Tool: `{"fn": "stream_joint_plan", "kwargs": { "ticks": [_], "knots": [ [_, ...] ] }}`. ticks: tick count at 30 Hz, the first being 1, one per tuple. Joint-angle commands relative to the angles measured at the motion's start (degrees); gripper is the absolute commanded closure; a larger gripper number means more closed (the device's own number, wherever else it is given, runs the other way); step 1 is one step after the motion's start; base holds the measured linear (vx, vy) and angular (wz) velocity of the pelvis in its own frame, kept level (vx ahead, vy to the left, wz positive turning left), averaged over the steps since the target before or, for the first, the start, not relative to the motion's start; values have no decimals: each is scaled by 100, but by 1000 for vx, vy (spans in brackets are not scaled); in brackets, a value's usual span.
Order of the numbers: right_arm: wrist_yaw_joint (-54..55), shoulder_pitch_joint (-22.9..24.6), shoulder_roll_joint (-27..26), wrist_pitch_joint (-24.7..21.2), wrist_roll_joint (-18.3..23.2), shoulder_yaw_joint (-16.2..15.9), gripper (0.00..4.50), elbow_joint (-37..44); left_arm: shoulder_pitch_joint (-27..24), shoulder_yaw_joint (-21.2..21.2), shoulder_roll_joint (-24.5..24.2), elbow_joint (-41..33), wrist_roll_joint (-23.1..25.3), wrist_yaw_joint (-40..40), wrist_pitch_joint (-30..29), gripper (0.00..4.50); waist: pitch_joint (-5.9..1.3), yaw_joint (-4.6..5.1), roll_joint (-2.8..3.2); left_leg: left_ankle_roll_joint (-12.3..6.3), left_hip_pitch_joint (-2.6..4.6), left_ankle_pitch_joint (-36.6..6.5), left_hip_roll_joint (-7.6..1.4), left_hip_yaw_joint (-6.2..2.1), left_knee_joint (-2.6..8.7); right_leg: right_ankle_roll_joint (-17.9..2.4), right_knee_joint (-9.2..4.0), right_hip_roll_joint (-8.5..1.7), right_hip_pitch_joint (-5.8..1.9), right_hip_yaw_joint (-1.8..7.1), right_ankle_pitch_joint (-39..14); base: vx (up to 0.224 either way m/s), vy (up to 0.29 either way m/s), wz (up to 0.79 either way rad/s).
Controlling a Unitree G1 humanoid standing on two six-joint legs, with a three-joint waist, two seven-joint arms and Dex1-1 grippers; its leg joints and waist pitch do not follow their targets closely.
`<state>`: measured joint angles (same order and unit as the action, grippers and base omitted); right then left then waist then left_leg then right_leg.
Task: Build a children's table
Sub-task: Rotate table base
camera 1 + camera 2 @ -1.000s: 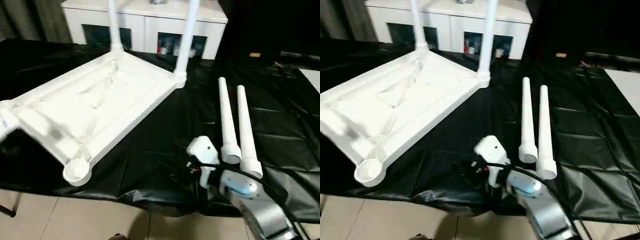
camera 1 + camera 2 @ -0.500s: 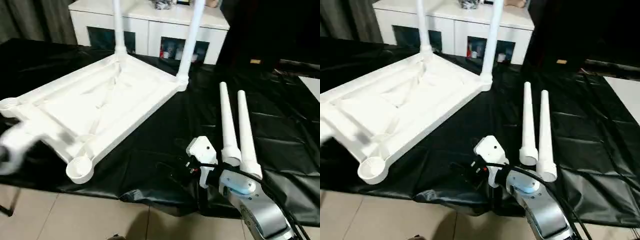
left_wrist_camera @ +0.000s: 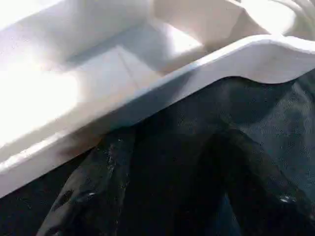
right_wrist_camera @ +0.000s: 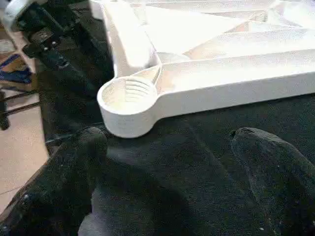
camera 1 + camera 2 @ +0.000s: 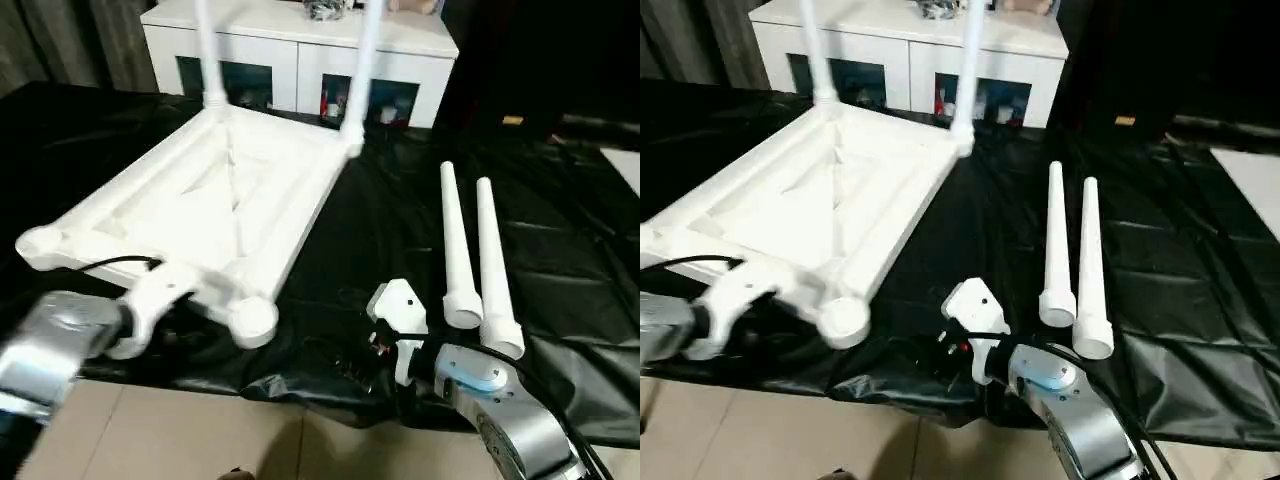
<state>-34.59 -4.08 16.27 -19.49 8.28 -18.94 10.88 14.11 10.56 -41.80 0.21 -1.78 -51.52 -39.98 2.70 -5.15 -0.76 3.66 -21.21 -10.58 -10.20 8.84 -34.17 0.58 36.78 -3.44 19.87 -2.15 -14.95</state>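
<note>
Two loose legs (image 5: 478, 255) lie just right of my right pincer (image 4: 167, 162), its fingers wide apart and empty. Ahead lies the upturned tabletop (image 5: 200, 215), near socket (image 4: 129, 98) open. My left pincer (image 5: 150, 300) clasps its stiff rim. Hollow plastic, probably light and slick; I'd grip legs near their thick ends.

Even indoor light is falling from above, and the white table top (image 5: 200, 215) is glaring against the black sheet (image 5: 560, 270), which is catching soft grey sheen along its folds. The left arm (image 5: 60, 345) is smearing with motion blur in the head views. In the left wrist view the white plastic (image 3: 74, 73) is blowing out to near featureless brightness (its ribs are barely reading), and the whole picture is looking soft. The right wrist view is showing its near fingers (image 4: 74, 162) out of focus.
</note>
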Motion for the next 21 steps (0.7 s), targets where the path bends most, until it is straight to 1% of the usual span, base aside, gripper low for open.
{"fn": "stream_joint_plan", "kwargs": {
  "ticks": [1,2,4,5,6,7,8,9,10,11,12,14,15,16,17,18,19,21],
  "knots": [
    [163,-59,-11,82,-134,139,0,-78,143,58,144,-137,9,175,52,151,-254,32,138,296,138,-1779,-291,-95,531,-1202,-495,-441,-27,289,-527,0,0,0],
    [329,-102,-33,133,-227,229,0,-179,211,42,410,-253,-59,316,73,151,-257,15,135,273,129,-1662,-289,-90,521,-1219,-489,-441,-27,293,-441,0,0,0],
    [359,-113,-37,138,-219,272,0,-185,223,64,500,-310,-76,358,145,151,-268,-5,142,235,104,-1444,-287,-92,510,-1228,-470,-442,-54,286,-233,0,0,0],
    [380,-122,-51,126,-188,319,0,-172,244,69,599,-298,-71,433,263,151,-270,2,141,226,85,-1399,-284,-94,512,-1214,-460,-434,-66,281,-164,0,0,0],
    [390,-129,-60,118,-164,348,0,-161,259,71,658,-286,-65,488,340,151,-267,22,145,210,77,-1372,-272,-93,509,-1190,-460,-415,-71,274,-67,0,0,0],
    [395,-133,-60,111,-146,373,0,-140,273,118,706,-287,-46,505,422,151,-276,28,148,177,80,-1334,-273,-96,499,-1188,-455,-420,-81,273,-1,0,0,0],
    [396,-132,-53,109,-136,390,0,-119,281,165,741,-304,-32,511,471,151,-287,28,165,154,77,-1227,-271,-96,486,-1189,-443,-417,-84,271,140,0,0,0],
    [398,-131,-48,111,-134,391,0,-112,281,183,748,-315,-26,511,479,151,-283,34,158,144,69,-1189,-268,-93,484,-1188,-442,-412,-89,271,200,0,0,0],
    [418,-126,-38,120,-141,401,0,-77,281,209,767,-359,-39,498,422,151,-287,43,165,138,70,-1149,-267,-93,482,-1195,-432,-405,-94,264,291,0,0,0],
    [423,-124,-37,119,-140,405,0,-69,280,214,768,-366,-41,493,420,151,-284,45,159,135,68,-1136,-268,-93,482,-1201,-429,-405,-97,262,316,0,0,0],
    [495,-116,-57,126,-145,448,0,-25,274,193,813,-386,-50,508,454,151,-284,45,177,128,72,-1119,-265,-93,475,-1210,-425,-404,-94,262,333,0,0,0],
    [705,-121,-136,133,-202,539,0,11,307,128,914,-304,-8,636,637,151,-277,51,169,124,75,-1166,-265,-85,476,-1220,-441,-406,-92,266,255,0,0,0],
    [838,-125,-190,108,-242,593,0,27,356,80,997,-190,36,776,814,151,-271,48,175,133,74,-1176,-267,-85,480,-1219,-448,-408,-85,268,193,0,0,0],
    [903,-135,-231,66,-240,630,0,36,410,38,1087,-67,70,923,943,151,-264,50,191,151,91,-1259,-267,-79,482,-1204,-463,-395,-66,269,110,0,0,0],
    [946,-143,-258,15,-234,656,0,45,455,3,1178,43,81,1038,1062,151,-267,48,184,163,93,-1289,-272,-81,483,-1201,-463,-403,-75,270,82,0,0,0],
    [964,-145,-277,-17,-230,674,0,52,481,-13,1234,114,80,1115,1142,151,-277,34,208,177,92,-1289,-273,-90,479,-1183,-455,-411,-85,273,95,0,0,0],
    [1027,-162,-310,-62,-243,703,0,51,526,-40,1342,234,81,1252,1195,151,-272,42,233,197,74,-1288,-271,-97,486,-1156,-455,-413,-94,272,111,0,0,0],
    [1139,-194,-352,-130,-267,745,0,62,542,-36,1429,269,36,1279,1200,151,-270,54,202,217,90,-1347,-268,-93,487,-1148,-463,-407,-86,274,43,0,0,0]
  ]
}}
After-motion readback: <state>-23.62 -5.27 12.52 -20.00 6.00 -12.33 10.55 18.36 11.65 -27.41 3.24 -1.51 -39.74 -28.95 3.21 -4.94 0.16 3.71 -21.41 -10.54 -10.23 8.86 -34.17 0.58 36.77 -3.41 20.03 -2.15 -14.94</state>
